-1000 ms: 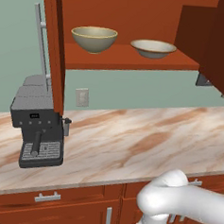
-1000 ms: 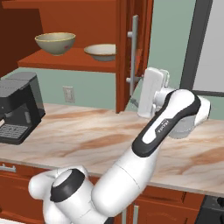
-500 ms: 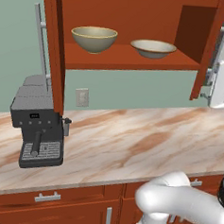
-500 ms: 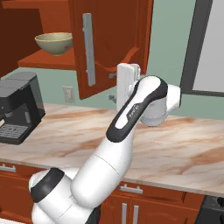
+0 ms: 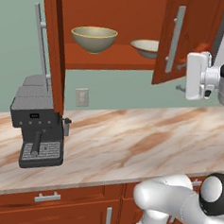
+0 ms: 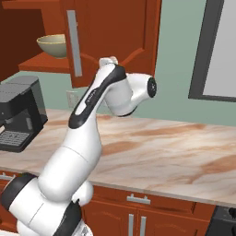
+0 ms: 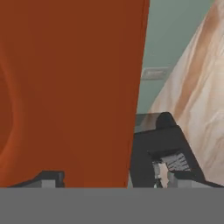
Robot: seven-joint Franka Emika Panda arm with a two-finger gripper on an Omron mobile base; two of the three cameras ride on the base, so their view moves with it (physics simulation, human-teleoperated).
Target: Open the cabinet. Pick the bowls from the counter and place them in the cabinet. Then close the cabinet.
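1. Both bowls [image 5: 94, 38] sit on the cabinet [image 5: 115, 29] shelf, off the surface [image 5: 131, 139].
2. Right door [image 5: 185, 38] hangs half-shut, the hand beside it, probably pushing.
3. Fingers [image 7: 52, 178] stand spread, straddling the door's edge, pinching nothing.

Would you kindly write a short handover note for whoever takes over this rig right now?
Gripper: open, holding nothing, close to the right door of the cabinet.
Bowls: the deep bowl and the shallow bowl both sit on the cabinet shelf; none on the counter.
Done: cabinet opened, bowls placed.
Left: close it. The right door is about half shut, the left door wide open.
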